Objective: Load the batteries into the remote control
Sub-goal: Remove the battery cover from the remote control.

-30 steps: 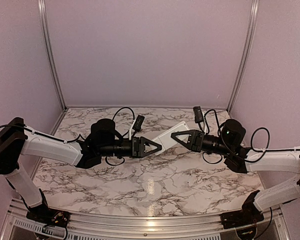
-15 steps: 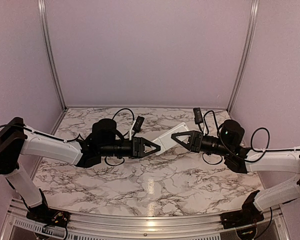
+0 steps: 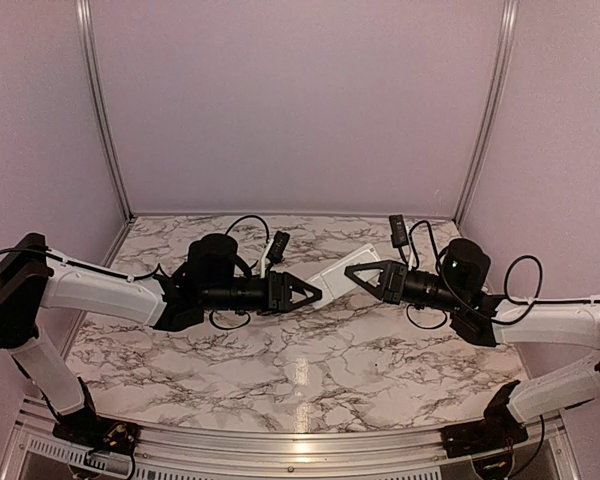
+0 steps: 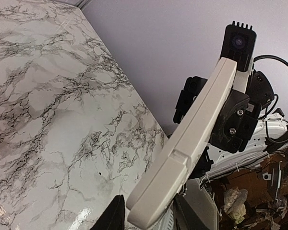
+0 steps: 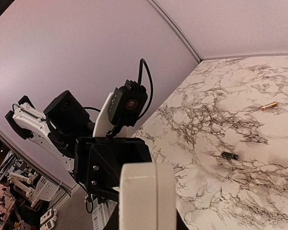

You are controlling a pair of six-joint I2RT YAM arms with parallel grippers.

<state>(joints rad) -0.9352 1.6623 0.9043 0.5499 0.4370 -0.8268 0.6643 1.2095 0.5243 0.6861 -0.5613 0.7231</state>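
Note:
The white remote control [image 3: 336, 270] hangs above the table, held at one end. My left gripper [image 3: 315, 289] is closing on its near-left end, and the left wrist view shows that end [image 4: 182, 158] between the dark fingers [image 4: 114, 216]. My right gripper [image 3: 353, 270] is shut on the other end, which fills the bottom of the right wrist view [image 5: 146, 196]. Two batteries lie on the marble: a dark one [image 5: 229, 155] and a gold-coloured one [image 5: 269, 106]. They are too small to make out in the top view.
The marble table [image 3: 310, 370] is enclosed by pale purple walls with metal corner posts [image 3: 100, 110]. The two arms meet above its middle. Loose black cables [image 3: 245, 225] loop off both wrists.
Both arms have shifted only slightly. The remote stays held by the right gripper in about the same spot.

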